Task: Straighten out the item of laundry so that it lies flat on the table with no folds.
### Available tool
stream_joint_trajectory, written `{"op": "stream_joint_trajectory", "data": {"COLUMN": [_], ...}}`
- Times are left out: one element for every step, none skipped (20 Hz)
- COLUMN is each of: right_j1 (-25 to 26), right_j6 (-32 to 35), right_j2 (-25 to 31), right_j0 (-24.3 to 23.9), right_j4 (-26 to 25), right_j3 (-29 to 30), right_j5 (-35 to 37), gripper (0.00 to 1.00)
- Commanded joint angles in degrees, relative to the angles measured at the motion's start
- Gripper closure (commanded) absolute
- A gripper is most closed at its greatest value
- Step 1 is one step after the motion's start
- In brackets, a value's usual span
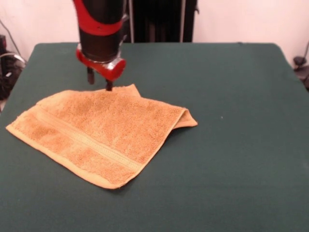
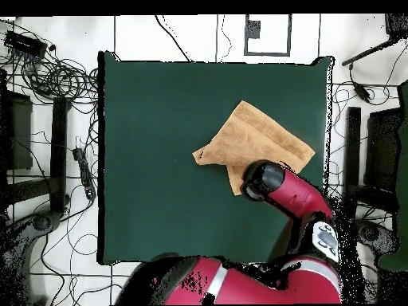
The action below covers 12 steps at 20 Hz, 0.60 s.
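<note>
One towel (image 1: 99, 133), partly folded, lies on one table (image 1: 231, 159); one end effector (image 1: 100, 83), fingers apart, at its far edge.

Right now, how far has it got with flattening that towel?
Not far. The towel lies on the table still doubled over, a lower layer peeking out at its far and side edges. The gripper stands at the far edge. Unfolding it flat remains.

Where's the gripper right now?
In the front view, the gripper hangs at upper left, fingers open, at the towel's far folded edge.
</note>
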Motion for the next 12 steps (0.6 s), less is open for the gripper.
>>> {"op": "stream_joint_trajectory", "data": {"right_j1": [6.45,6.94,7.59,8.14,8.68,8.65,8.23,7.8,7.28,6.77,6.25,5.98], "right_j6": [4.66,5.88,7.46,9.03,10.61,12.04,13.79,15.53,16.61,17.68,18.76,19.65], "right_j2": [10.96,11.48,12.4,13.18,13.96,13.84,12.71,11.58,10.72,9.86,9.0,8.32], "right_j0": [-1.18,-1.45,-1.95,-2.19,-2.44,-2.08,-0.92,0.25,1.19,2.13,3.07,4.0], "right_j4": [-1.59,-1.07,0.06,0.81,1.55,1.96,2.65,3.34,3.96,4.58,5.2,5.87], "right_j3": [0.82,1.43,2.32,3.15,3.98,4.69,5.18,5.68,6.0,6.32,6.64,6.68], "right_j5": [-5.85,-6.84,-7.52,-9.77,-12.02,-13.48,-13.1,-12.72,-11.73,-10.74,-9.76,-8.89], "gripper": [0.0,0.0,0.0,0.0,0.0,0.0,0.0,0.0,0.0,0.0,0.0,0.0]}}
